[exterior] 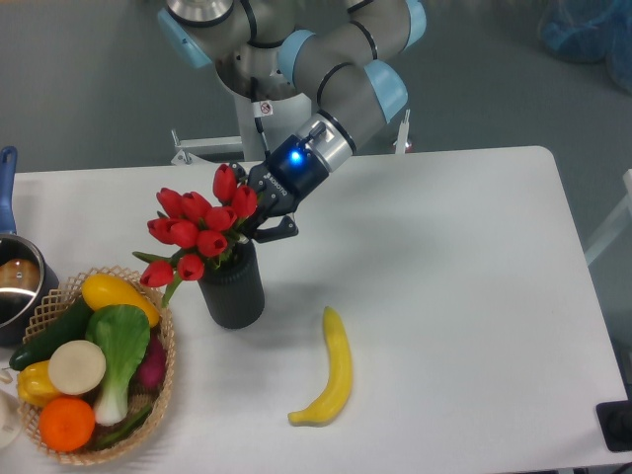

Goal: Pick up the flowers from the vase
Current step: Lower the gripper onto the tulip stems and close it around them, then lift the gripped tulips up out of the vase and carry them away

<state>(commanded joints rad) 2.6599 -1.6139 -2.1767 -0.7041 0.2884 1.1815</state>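
The red tulips (200,229) sat in the dark vase (231,290), a little left of the middle of the picture. The buds leaned out to the left, over the rim of the vase. The vase stood upright on the white table (444,276).

The gripper (259,219) was at the right side of the bunch, just above the mouth of the vase. Its black fingers were pressed in among the stems and buds. The flowers hid the tips, so it was not clear if the jaws were closed on the stems.

A yellow banana (332,370) lay on the table, lower right of the vase and apart from it. A woven basket (164,341) of vegetables sat at the lower left, just beside the vase. A pot with a blue handle (14,276) was at the left edge.
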